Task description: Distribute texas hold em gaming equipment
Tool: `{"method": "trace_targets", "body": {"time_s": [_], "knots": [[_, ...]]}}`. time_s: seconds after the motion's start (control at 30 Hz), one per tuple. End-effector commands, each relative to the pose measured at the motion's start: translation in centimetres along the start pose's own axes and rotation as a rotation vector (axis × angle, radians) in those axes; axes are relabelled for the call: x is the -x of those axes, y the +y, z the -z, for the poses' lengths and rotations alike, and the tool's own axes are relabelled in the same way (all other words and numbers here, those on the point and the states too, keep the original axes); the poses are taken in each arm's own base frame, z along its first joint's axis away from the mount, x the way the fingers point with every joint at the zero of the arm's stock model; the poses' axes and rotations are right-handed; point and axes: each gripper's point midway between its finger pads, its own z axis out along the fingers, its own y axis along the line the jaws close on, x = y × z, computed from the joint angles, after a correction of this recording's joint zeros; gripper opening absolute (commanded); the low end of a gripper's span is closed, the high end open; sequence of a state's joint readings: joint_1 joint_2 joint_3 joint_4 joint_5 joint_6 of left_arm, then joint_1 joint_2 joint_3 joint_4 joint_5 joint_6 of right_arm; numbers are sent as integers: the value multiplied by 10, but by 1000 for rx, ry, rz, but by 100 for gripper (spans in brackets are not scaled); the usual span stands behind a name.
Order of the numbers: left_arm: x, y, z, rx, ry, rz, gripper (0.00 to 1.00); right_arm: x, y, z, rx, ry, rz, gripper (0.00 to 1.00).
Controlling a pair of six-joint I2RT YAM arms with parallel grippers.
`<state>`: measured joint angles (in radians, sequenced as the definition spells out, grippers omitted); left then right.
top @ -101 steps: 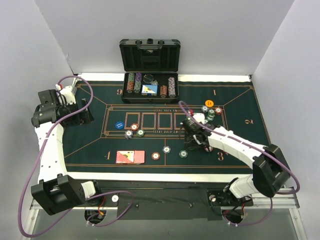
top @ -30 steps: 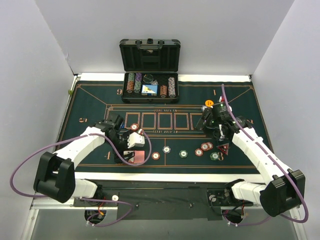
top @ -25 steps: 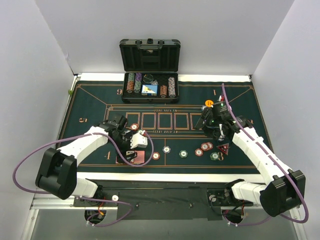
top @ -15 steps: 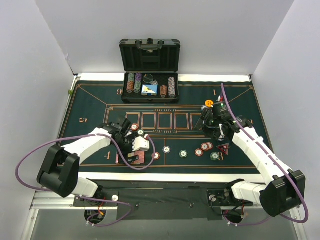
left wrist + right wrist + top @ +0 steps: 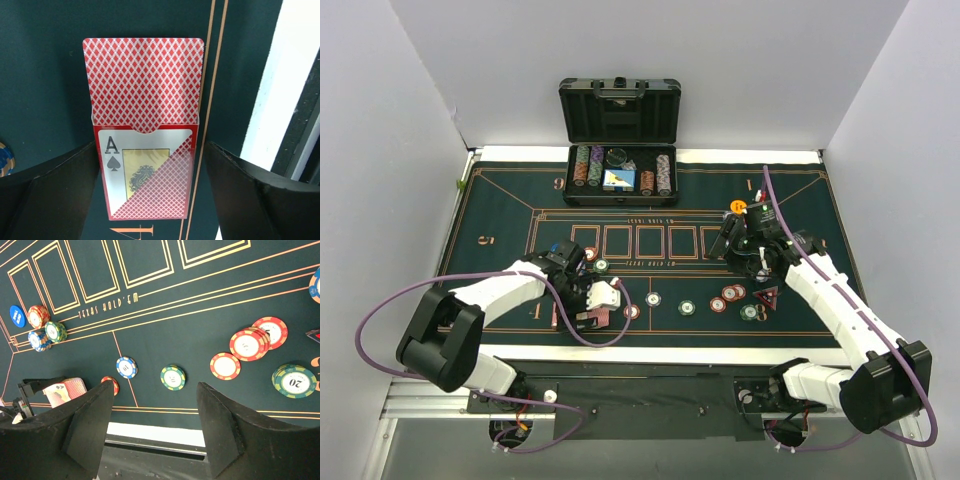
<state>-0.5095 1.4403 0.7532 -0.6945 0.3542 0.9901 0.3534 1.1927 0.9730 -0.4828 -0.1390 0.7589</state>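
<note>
The case [image 5: 620, 110] stands open at the back middle of the table [image 5: 490, 200], with chip rows [image 5: 620, 168] in its tray. At front left, the card pack [image 5: 145, 100] lies flat between the spread fingers of the left end effector [image 5: 151, 150]. Behind the pack sit three chips [image 5: 42, 329] close together, with a disc [image 5: 16, 316] just to their left. A loose line of chips, some stacked, runs rightward from the pack toward a marker [image 5: 766, 296] at front right. A chip stack [image 5: 294, 381] lies just in front of the marker, slightly to its left. The right end effector [image 5: 735, 243] hangs behind the marker with its fingers apart, and a second disc [image 5: 738, 206] lies behind it.
</note>
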Motion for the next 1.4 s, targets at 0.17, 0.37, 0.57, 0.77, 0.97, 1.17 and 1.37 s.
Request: {"method": "trace_targets", "body": {"time_s": [0.17,0.37,0.57,0.77,0.97,1.17,1.37], "knots": [[3,6,-5,26,-18,-59,67,-5,11,-6,58,42,-35,62],[22,11,14,26,-55,-39,49,-16,38,-16,220,83,-46,62],[48,15,49,28,-97,-40,41,-32,83,-13,434,133,-54,62],[84,24,92,60,-172,-41,33,-47,137,1,643,171,-37,67],[109,34,125,68,-203,-27,22,-61,179,20,835,207,-16,78],[136,45,155,95,-252,-18,19,-72,201,26,913,232,3,79],[138,46,160,98,-238,-11,18,-83,219,28,964,254,11,79]]}}
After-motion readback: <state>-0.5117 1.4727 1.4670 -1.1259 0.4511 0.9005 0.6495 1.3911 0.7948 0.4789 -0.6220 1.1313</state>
